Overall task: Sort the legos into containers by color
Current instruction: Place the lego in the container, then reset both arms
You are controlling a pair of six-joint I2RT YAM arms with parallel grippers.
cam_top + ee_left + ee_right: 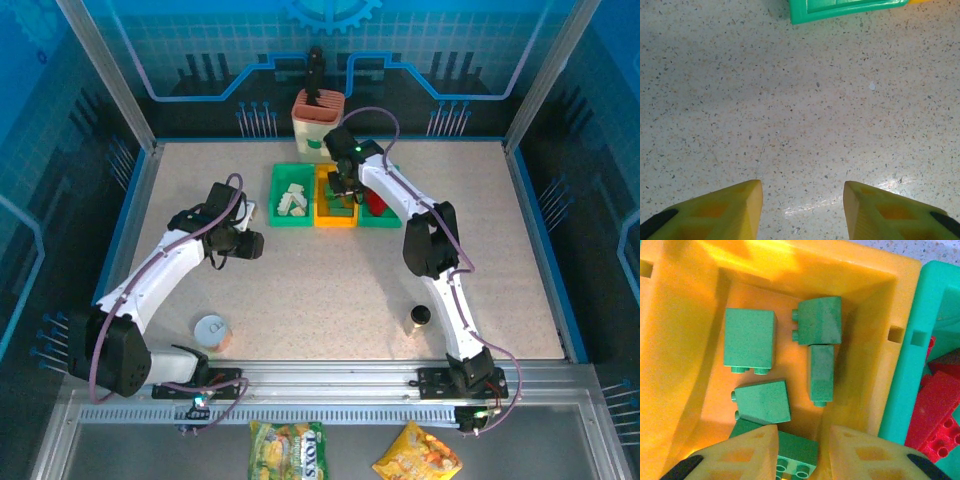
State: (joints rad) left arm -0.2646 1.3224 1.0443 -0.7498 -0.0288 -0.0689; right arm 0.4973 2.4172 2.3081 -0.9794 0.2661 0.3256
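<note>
Green brick (797,455) lies loose just below the narrowly parted right gripper (802,434), lengthwise across its gap, inside the yellow bin (685,340)

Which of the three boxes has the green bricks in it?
The yellow-orange middle box holds the green bricks; the left green box has white bricks, the right green box red bricks.

White legos (293,201) in left green bin (274,195), green legos (749,337) in yellow bin (670,340), red legos (935,410) in right bin (902,385).
</note>
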